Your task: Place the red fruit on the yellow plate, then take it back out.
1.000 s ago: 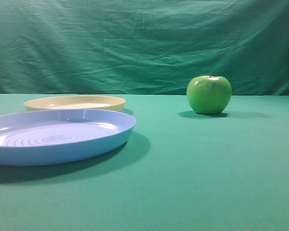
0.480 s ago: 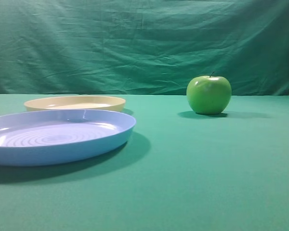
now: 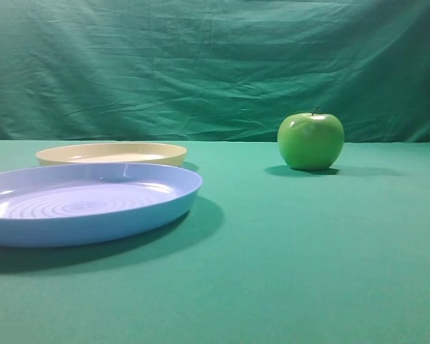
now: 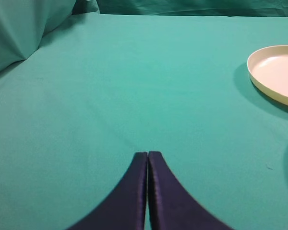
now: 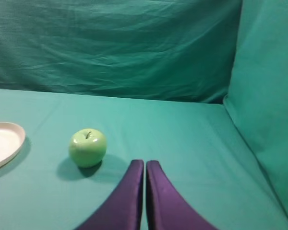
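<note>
The red fruit is out of view in every frame. The yellow plate lies empty at the back left, behind a blue plate; its rim also shows in the left wrist view and the right wrist view. My left gripper is shut with nothing in it, hovering over bare cloth to the left of the yellow plate. My right gripper is shut and empty, a little to the right of a green apple. Neither arm shows in the exterior view.
A larger light-blue plate with concentric rings lies at the front left. The shiny green apple stands at the back right. Green cloth covers the table and hangs as a backdrop; folds rise at the far left and right sides.
</note>
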